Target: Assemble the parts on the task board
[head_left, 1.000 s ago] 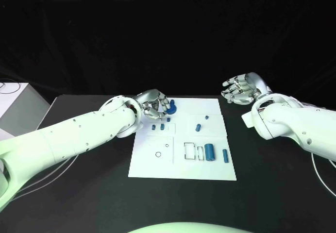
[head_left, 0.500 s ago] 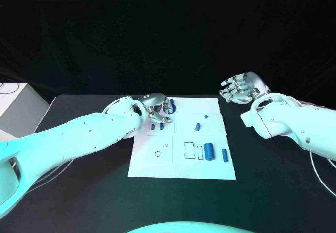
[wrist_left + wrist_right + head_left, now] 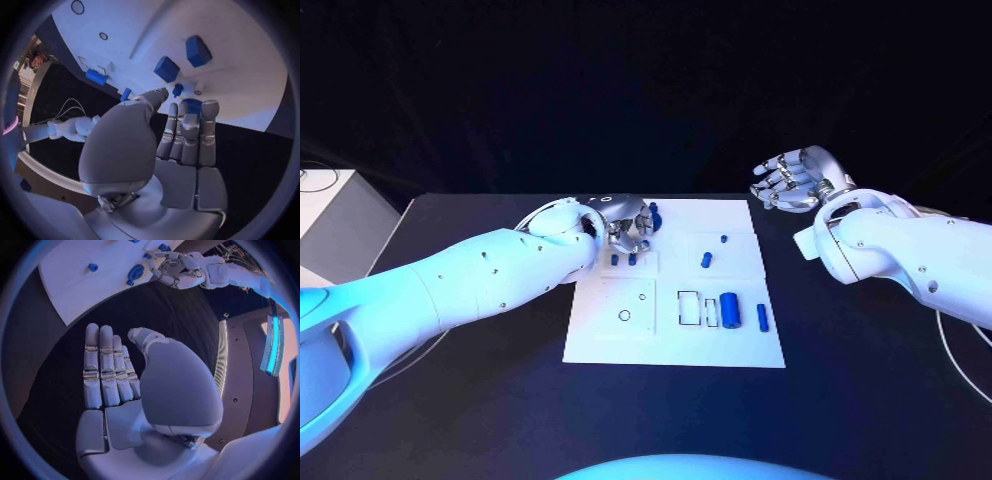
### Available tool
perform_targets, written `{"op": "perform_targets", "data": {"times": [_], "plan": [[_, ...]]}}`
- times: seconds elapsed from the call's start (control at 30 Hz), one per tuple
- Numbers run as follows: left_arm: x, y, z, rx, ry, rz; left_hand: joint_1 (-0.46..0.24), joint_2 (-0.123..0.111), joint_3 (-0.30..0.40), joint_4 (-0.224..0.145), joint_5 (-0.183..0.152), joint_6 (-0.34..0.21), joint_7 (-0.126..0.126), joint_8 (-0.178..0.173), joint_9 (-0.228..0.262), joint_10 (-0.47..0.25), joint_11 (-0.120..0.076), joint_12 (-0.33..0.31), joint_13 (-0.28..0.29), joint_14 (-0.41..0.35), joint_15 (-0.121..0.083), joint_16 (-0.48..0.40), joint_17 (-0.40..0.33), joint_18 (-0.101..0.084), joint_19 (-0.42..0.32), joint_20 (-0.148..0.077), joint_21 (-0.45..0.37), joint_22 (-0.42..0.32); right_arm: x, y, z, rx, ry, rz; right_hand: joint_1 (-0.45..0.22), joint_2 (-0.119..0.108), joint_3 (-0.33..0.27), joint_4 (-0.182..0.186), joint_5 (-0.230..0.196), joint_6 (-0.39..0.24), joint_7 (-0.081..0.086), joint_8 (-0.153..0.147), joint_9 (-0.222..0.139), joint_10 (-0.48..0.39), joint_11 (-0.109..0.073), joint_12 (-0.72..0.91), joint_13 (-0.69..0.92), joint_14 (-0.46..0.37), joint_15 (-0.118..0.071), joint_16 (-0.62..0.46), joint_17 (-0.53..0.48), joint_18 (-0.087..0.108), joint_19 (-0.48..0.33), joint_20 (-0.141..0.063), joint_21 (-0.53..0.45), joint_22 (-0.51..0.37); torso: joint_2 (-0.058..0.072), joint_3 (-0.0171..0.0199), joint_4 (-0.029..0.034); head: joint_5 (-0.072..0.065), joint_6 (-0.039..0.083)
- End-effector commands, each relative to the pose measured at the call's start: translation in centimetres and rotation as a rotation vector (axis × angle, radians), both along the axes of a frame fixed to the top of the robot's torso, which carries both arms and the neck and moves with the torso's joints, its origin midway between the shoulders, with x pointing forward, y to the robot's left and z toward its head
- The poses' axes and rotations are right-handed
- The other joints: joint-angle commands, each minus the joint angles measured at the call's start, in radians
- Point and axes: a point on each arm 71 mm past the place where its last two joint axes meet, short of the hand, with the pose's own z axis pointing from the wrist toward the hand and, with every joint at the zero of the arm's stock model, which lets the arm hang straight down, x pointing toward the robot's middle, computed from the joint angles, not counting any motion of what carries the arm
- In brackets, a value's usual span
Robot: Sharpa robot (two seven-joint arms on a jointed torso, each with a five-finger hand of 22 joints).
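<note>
Since a second ago the left hand (image 3: 626, 226) has barely shifted over the task board's (image 3: 678, 345) far left corner, fingers (image 3: 187, 131) part open around a small blue part (image 3: 192, 105), grip unclear. Seven more blue parts lie across the board: three (image 3: 623, 259) near that hand, four rightward. Right hand (image 3: 798, 180) stays raised off the board's far right corner, fingers (image 3: 103, 365) straight and close, holding nothing

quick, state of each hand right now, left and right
Left hand: part open, grip unclear, fingers curled over the task board's far left corner around a blue part.
Right hand: open, empty, off the board.
</note>
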Motion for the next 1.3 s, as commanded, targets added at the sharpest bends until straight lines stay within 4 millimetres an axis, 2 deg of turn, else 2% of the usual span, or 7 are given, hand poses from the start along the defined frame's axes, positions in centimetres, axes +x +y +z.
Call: {"op": "perform_targets", "data": {"times": [0.03,0.47,0.9,1.3], "plan": [[0.05,-0.18,-0.25,0.043,0.018,0.008,0.012,0.003,0.015,-0.001,0.007,0.015,0.001,-0.004,-0.003,0.015,-0.002,-0.008,-0.003,0.011,-0.001,0.009,0.004,-0.02,0.01,-0.001,0.009,0.007,-0.05,0.25,0.02,-0.003,-0.003,0.021,-0.009,0.001,0.001,-0.004,0.0,0.001,0.004,-0.003,-0.001,0.006,0.002,-0.007,-0.001,0.001,0.004,-0.007,-0.001,0.016,0.001,0.005,-0.005,-0.001,0.0,-0.0004,0.0011,0.0,-0.001],[0.34,-0.58,-0.65,0.067,0.051,0.018,0.016,0.001,0.047,-0.003,0.004,0.031,-0.003,-0.011,-0.009,0.042,-0.009,-0.023,-0.011,0.013,-0.006,0.017,0.001,-0.021,0.016,-0.005,0.02,0.018,-0.06,0.36,0.03,-0.002,-0.004,0.024,-0.009,0.001,0.001,-0.004,0.0,0.001,0.004,-0.003,-0.001,0.006,0.002,-0.007,-0.001,0.001,0.004,-0.007,-0.001,0.016,0.001,0.005,-0.005,-0.001,0.0,-0.0015,0.0006,-0.001,-0.003],[0.68,-0.79,-0.92,0.075,0.061,0.031,0.016,-0.003,0.066,-0.005,0.003,0.018,0.002,-0.031,-0.018,0.045,-0.005,-0.043,-0.019,0.007,-0.004,0.019,-0.012,-0.02,0.01,-0.005,0.019,0.016,-0.09,0.42,0.04,-0.002,-0.004,0.026,-0.01,0.001,0.001,-0.005,0.0,0.001,0.004,-0.004,-0.002,0.007,0.003,-0.01,-0.006,0.002,0.005,-0.01,-0.002,0.016,0.002,0.006,-0.008,-0.003,-0.001,-0.0008,0.0006,-0.004,-0.004],[0.75,-1.03,-1.1,0.076,0.08,0.025,0.027,0.01,0.09,-0.016,0.002,0.028,0.007,-0.037,-0.02,0.065,-0.007,-0.056,-0.024,0.016,-0.006,0.03,-0.001,-0.023,0.02,-0.005,0.036,0.034,-0.11,0.48,0.03,-0.001,-0.002,0.029,-0.01,0.001,0.001,-0.005,0.0,0.001,0.004,-0.004,-0.002,0.007,0.003,-0.01,-0.006,0.002,0.005,-0.01,-0.002,0.016,0.002,0.006,-0.008,-0.003,-0.001,-0.0003,0.0007,-0.006,-0.007]]}}
